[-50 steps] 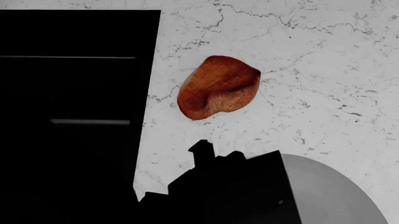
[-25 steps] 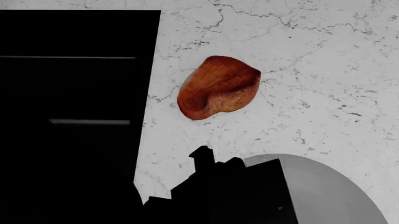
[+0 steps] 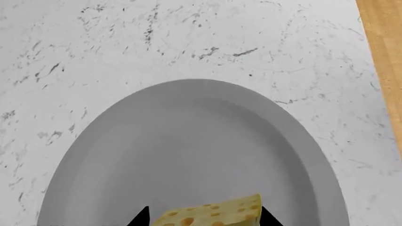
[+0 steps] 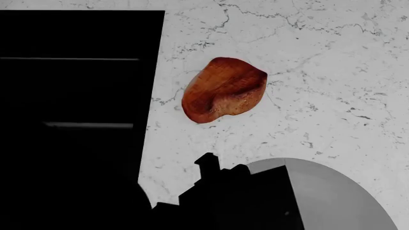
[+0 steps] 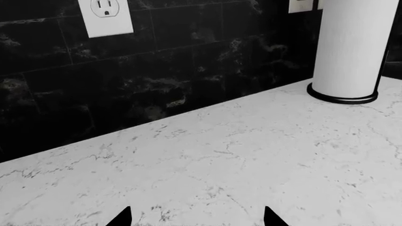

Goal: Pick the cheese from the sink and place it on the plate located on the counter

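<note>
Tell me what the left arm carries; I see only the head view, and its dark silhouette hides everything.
Observer: The left wrist view shows a pale yellow holed cheese wedge between the left gripper jaws.
Operator: Report what lies beneath it.
Observer: The round light-grey plate; whether the cheese touches it, I cannot tell.
Operator: Check the right gripper.
Observer: The right gripper is open, holding nothing, over white marble counter near a white paper-towel roll.
</note>
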Tool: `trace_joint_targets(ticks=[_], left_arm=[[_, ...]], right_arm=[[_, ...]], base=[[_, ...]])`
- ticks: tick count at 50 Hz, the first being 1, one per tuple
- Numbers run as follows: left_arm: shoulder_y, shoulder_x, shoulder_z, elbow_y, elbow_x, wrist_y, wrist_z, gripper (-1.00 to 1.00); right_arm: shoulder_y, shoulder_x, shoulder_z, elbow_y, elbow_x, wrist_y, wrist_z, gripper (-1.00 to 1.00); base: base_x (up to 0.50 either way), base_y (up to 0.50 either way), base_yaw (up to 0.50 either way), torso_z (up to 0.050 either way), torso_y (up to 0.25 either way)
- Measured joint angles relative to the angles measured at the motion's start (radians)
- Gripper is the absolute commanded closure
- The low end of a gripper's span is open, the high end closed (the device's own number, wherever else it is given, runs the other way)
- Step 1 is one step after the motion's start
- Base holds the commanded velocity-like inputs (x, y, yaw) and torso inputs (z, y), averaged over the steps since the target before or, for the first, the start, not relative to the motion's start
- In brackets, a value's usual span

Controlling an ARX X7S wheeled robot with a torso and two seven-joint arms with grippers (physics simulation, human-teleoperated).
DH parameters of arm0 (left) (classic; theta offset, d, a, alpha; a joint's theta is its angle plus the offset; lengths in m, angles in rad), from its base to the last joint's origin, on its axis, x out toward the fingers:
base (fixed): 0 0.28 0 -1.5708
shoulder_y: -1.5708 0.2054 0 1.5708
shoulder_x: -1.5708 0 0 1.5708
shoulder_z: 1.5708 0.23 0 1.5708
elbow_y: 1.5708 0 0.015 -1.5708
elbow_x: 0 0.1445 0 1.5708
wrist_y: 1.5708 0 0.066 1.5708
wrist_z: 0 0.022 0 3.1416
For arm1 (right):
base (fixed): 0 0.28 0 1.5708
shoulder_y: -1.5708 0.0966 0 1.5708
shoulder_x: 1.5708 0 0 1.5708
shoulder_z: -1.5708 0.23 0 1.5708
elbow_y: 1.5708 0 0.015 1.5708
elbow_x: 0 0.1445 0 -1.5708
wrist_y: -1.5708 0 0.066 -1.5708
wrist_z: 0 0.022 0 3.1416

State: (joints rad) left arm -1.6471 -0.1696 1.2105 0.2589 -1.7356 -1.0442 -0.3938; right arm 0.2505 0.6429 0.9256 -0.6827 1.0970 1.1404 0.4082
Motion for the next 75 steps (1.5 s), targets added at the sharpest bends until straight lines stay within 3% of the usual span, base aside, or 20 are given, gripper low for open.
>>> trace_joint_targets(ticks=[25,66,67,75], left_arm=[[0.019,0.008,0.030,-0.023,0.052,0.011,0.033,1.00],[0.040,0.021,0.067,-0.039,0.109,0.028,0.065,1.00],[0.040,0.021,0.067,-0.039,0.110,0.029,0.066,-1.00],[0.041,0.022,0.074,-0.040,0.105,0.033,0.061,-1.00]], right_arm=[[-0.006,-0.003,0.027,-0.020,0.059,0.024,0.041,-1.00],[-0.062,-0.027,0.009,0.003,-0.012,-0.051,-0.023,-1.00],[-0.062,-0.028,0.008,0.003,-0.013,-0.052,-0.024,-1.00],[-0.070,-0.032,0.000,0.010,-0.027,-0.067,-0.035,-1.00]], base=[[0.00,0.00,0.00,0.000,0.000],[0.00,0.00,0.00,0.000,0.000],[0.00,0.00,0.00,0.000,0.000],[0.00,0.00,0.00,0.000,0.000]])
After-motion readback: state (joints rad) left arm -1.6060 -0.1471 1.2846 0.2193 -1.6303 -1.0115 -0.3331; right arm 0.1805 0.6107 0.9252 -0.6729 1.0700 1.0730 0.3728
